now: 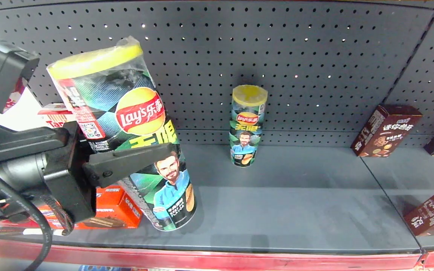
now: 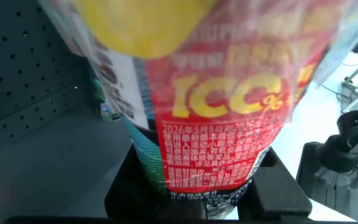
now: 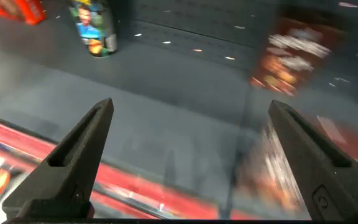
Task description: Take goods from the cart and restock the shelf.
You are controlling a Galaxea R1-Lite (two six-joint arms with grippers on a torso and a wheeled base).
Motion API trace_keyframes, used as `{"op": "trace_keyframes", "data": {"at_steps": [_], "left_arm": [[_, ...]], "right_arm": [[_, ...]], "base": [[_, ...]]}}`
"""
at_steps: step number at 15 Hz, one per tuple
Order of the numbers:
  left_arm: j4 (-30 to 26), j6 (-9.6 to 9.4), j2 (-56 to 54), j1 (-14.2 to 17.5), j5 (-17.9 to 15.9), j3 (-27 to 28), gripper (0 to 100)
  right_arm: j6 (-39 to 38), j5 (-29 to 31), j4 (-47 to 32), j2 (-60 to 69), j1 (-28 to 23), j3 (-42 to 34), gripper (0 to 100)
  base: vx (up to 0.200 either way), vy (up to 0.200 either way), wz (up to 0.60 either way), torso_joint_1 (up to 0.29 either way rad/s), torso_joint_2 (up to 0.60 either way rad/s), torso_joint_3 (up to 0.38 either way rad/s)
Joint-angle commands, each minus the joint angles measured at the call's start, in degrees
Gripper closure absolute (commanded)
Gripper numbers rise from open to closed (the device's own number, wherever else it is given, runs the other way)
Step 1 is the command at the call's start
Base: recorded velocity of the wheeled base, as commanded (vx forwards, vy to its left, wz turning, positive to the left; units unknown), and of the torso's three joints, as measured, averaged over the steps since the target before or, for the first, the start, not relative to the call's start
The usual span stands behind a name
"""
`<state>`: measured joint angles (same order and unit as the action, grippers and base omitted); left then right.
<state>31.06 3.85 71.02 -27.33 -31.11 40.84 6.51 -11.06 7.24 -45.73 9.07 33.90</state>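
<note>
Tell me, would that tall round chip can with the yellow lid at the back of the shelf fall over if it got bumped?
Probably yes: the tall cylindrical chip can stands upright on a narrow base, so a nudge near its yellow lid could tip it. Once down, its round sides would likely roll along the flat grey shelf.

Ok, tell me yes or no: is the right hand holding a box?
No, the right hand is open, its fingers spread wide with only bare shelf between them.

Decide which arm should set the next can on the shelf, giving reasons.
Left. The left claw grips a chip can over the shelf; the right claw is open and empty.
</note>
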Motion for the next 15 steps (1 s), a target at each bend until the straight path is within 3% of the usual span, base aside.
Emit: {"op": "trace_keyframes", "data": {"at_steps": [1, 5, 7, 8, 9, 11, 12, 15], "left_arm": [[-0.04, 0.01, 0.26, 0.61, 0.0, -0.06, 100], [-0.48, 0.1, 0.34, 1.49, 0.08, -0.06, 100], [-0.65, 0.1, 0.61, 1.49, 0.17, -0.06, 100], [-0.65, 0.1, 0.61, 1.49, 0.17, -0.06, 100], [-0.65, 0.19, 0.7, 1.49, 0.17, -0.06, 100], [-0.65, 0.19, 0.96, 1.49, 0.0, -0.06, 100], [-0.65, 0.19, 1.14, 1.49, 0.0, -0.06, 100], [-0.56, 0.19, 1.66, 1.49, -0.09, -0.06, 100]], "right_arm": [[-2.03, -0.81, 3.57, -16.15, 4.99, 8.11, 0], [-1.59, -1.16, 7.08, -28.19, 7.45, 13.65, 0], [3.07, -13.11, 16.14, -36.63, 7.28, 17.34, 0], [3.33, -15.22, 17.19, -37.68, 7.1, 17.87, 0], [3.95, -18.3, 19.83, -43.39, 7.45, 22.96, 0], [3.95, -24.45, 19.74, -47.26, 7.72, 27.36, 0], [4.65, -31.04, 19.83, -50.43, 7.89, 30.61, 0], [7.9, -42.38, 20.88, -55.87, 8.24, 35.0, 0]], "base": [[0.0, 0.0, 0.0, 0.0, 0.0, 0.0], [0.0, 0.0, 0.0, 0.0, 0.0, 0.0], [0.0, 0.0, 0.0, 0.0, 0.0, 0.0], [0.0, 0.0, 0.0, 0.0, 0.0, 0.0], [0.0, 0.0, 0.0, 0.0, 0.0, 0.0], [0.0, 0.0, 0.0, 0.0, 0.0, 0.0], [0.0, 0.0, 0.0, 0.0, 0.0, 0.0], [0.0, 0.0, 0.0, 0.0, 0.0, 0.0]]}}
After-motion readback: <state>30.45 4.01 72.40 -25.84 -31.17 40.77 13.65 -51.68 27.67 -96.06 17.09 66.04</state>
